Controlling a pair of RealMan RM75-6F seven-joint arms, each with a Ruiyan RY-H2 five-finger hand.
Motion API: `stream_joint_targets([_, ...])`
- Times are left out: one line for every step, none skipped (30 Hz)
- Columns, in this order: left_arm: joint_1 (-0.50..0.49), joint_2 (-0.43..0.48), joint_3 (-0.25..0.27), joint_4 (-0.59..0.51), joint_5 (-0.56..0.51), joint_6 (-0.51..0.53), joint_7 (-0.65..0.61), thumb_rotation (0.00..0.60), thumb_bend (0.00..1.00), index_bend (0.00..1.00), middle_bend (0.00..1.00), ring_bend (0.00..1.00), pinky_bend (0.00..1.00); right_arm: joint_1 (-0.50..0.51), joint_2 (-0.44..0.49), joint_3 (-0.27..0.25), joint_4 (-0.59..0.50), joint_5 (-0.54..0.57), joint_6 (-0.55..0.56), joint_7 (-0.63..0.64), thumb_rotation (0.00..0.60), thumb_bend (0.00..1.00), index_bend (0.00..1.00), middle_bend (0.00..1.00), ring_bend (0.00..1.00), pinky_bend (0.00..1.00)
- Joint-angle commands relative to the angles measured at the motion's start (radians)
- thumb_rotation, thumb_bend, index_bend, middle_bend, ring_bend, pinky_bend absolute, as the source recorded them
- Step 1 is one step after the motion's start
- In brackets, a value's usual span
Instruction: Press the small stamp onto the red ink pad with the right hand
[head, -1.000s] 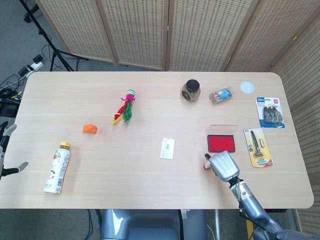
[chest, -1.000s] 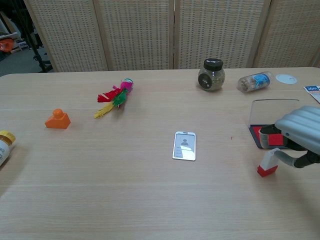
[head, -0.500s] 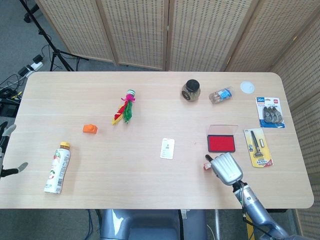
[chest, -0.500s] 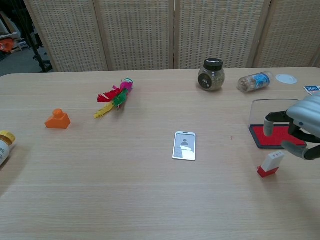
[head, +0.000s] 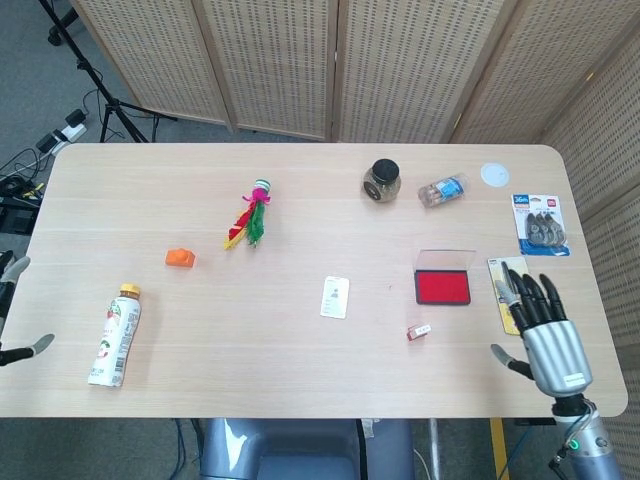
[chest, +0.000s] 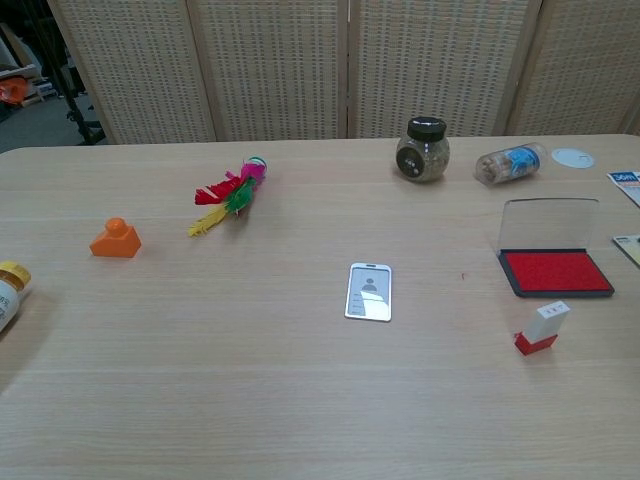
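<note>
1. Your right hand (head: 545, 335) sits at the table's near right edge in the head view, fingers spread and straight, holding nothing; the chest view does not show it.
2. Your left hand (head: 15, 310) shows only as a few parts at the far left edge of the head view, off the table; you cannot tell how its fingers lie.
3. Small stamp (chest: 541, 327): white body, red base, standing tilted on the bare table, untouched by either hand.
4. Red ink pad (chest: 556, 271): just behind the stamp, apart from it, clear lid standing open at the back, red surface exposed.
5. Your right hand lies to the right of the stamp and pad, its fingertips (head: 528, 285) over the upper part of a carded tool pack (head: 511, 284).
6. White card (chest: 369, 291) lies flat near the table's middle, left of the stamp.
7. Far side: dark-lidded jar (chest: 422, 149) upright, a small clear bottle (chest: 508, 163) on its side beside it, a white disc (chest: 572, 157) further right.
8. Blister pack (head: 540, 224) rests near the right edge, behind the tool pack.
9. Left half: feather toy (chest: 229, 194), orange block (chest: 115, 239), and a drink bottle (head: 116, 336) lying on its side near the front left.
10. Table (chest: 250, 380) is light wood.
</note>
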Motion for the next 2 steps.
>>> stream_joint_targets([0.003, -0.004, 0.007, 0.002, 0.018, 0.007, 0.006, 0.6, 0.0, 0.0, 0.0, 0.0, 0.0, -0.057, 0.008, 0.042, 0.005, 0.094, 0.019, 0.031, 0.6, 0.0, 0.01, 0.0, 0.0, 0.0])
stream_joint_targets([0.004, -0.005, 0.007, 0.003, 0.019, 0.008, 0.007, 0.6, 0.0, 0.0, 0.0, 0.0, 0.0, -0.059, 0.008, 0.044, 0.008, 0.096, 0.018, 0.032, 0.6, 0.0, 0.01, 0.0, 0.0, 0.0])
